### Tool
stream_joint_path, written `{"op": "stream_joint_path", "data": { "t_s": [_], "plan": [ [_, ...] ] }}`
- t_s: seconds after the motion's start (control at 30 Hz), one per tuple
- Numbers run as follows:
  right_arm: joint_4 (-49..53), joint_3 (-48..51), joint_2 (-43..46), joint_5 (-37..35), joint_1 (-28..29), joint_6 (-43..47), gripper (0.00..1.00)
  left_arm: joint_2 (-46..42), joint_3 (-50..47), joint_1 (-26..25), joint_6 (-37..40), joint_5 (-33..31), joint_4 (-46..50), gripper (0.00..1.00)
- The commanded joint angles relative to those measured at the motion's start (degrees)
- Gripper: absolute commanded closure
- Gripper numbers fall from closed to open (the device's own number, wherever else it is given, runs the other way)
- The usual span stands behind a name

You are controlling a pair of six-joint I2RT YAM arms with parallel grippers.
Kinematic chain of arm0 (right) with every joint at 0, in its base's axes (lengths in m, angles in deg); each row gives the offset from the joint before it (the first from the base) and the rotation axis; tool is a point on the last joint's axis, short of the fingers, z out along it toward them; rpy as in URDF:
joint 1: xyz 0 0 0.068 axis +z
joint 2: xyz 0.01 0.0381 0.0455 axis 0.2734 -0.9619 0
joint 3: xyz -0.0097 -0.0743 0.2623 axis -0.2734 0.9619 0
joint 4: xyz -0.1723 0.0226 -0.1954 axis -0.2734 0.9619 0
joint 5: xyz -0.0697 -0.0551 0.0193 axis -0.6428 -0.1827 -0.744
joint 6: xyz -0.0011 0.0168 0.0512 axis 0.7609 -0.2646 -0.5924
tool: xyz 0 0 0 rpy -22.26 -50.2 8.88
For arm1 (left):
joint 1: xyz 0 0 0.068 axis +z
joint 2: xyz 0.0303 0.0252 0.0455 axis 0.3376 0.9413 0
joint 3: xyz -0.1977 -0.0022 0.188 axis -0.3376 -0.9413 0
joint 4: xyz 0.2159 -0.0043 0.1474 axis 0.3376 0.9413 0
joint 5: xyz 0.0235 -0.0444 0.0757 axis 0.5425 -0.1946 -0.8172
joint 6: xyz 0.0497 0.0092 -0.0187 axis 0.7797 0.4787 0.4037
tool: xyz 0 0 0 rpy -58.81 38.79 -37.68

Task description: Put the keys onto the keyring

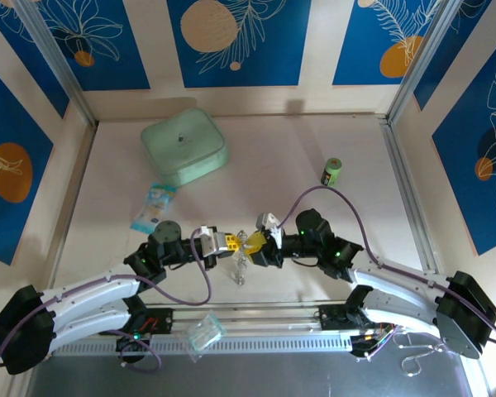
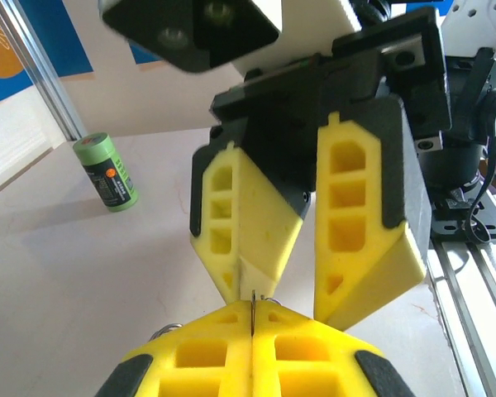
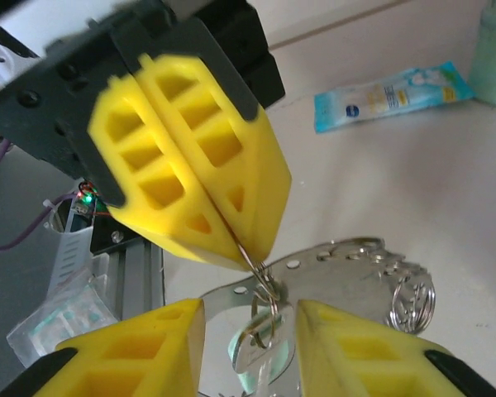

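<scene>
Pinching the keyring by its thin wire loop mid-table, the left gripper is facing the right gripper, which is sitting spread open, straddling a key dangling off that loop.

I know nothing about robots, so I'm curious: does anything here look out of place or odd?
One thing: a crumpled clear plastic bag lies on the metal rail at the near edge, off the table, like stray litter. The keyring dangling from the left gripper, jaws shut, looks deliberate.
</scene>
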Motion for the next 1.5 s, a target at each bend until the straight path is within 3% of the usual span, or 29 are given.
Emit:
{"op": "stream_joint_path", "data": {
  "t_s": [0.0,0.3,0.7,0.77,0.87,0.93,1.0,1.03,1.23,1.47],
  "plan": [
    [-1.7,1.2,1.9,-0.3,0.2,4.1,0.64,0.0,1.0,0.0,-1.4,2.1,-3.3,1.0],
    [-3.1,1.0,1.6,-2.0,0.1,9.9,0.66,0.5,0.8,0.0,-3.2,3.8,-4.7,1.0],
    [-4.5,0.1,-0.6,-0.4,0.2,9.8,0.8,0.7,0.8,0.0,-3.7,4.7,-5.3,1.0],
    [-4.7,-0.1,-0.9,0.2,0.3,9.8,0.84,0.6,0.7,-0.1,-4.0,4.8,-5.4,1.0],
    [-4.3,-0.6,-1.2,1.8,0.3,10.1,0.98,-0.4,0.5,-0.1,-4.1,4.3,-4.2,1.0],
    [-3.2,-1.0,-1.0,2.3,0.3,10.9,1.0,-1.5,1.3,0.0,-3.4,2.9,-0.3,1.0],
    [0.1,-2.1,-0.5,3.0,0.3,12.3,1.0,-2.9,2.8,0.0,-1.6,2.4,5.1,0.78],
    [2.4,-2.9,-0.1,3.1,0.2,13.3,1.0,-3.6,3.7,0.0,-0.6,2.4,8.5,0.76],
    [15.2,-7.9,0.5,1.7,0.9,20.0,1.0,-4.2,9.1,0.0,6.4,2.6,24.7,0.75],
    [23.5,-12.9,0.0,-1.4,1.9,24.8,1.0,-2.5,12.1,-0.1,10.0,3.4,30.8,0.75]
  ]
}}
